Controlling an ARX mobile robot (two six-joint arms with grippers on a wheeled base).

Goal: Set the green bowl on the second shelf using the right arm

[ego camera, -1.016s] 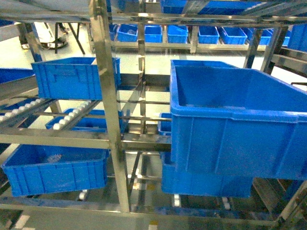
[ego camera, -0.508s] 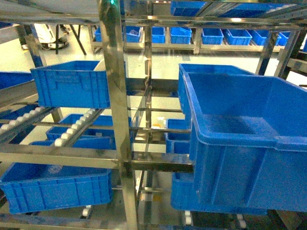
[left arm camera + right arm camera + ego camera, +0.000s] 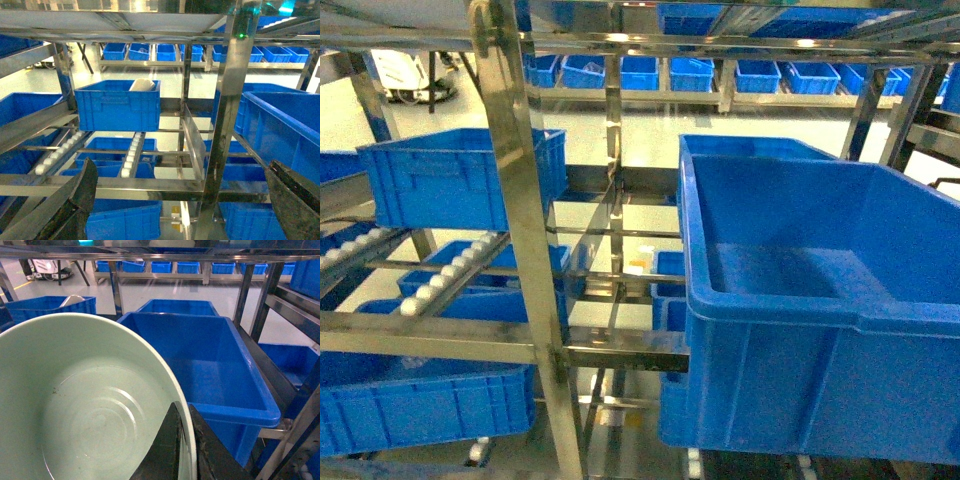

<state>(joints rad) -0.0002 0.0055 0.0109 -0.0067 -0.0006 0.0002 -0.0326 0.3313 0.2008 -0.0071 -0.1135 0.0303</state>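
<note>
The green bowl [image 3: 75, 405] fills the lower left of the right wrist view, pale mint and empty, its inside facing the camera. My right gripper [image 3: 186, 412] is shut on the bowl's rim, one black finger [image 3: 167, 450] inside the wall and the other outside. The bowl hangs beside and above a large empty blue crate [image 3: 200, 355] on the steel rack. In the left wrist view my left gripper [image 3: 181, 167] is open and holds nothing, its fingers [image 3: 80, 195] wide apart before the rack. Bowl and grippers are out of the head view.
A steel upright [image 3: 515, 250] and crossbar [image 3: 610, 355] stand close in front. The large crate [image 3: 820, 380] sits at the right, a smaller crate [image 3: 460, 180] on the roller shelf [image 3: 440, 275] at the left. A white object [image 3: 142, 84] lies in that smaller crate. More crates stand below and behind.
The head view has swung: the steel upright slid right, then back left in the picture. The large blue crate now looks nearer and shows more of its inside.
</note>
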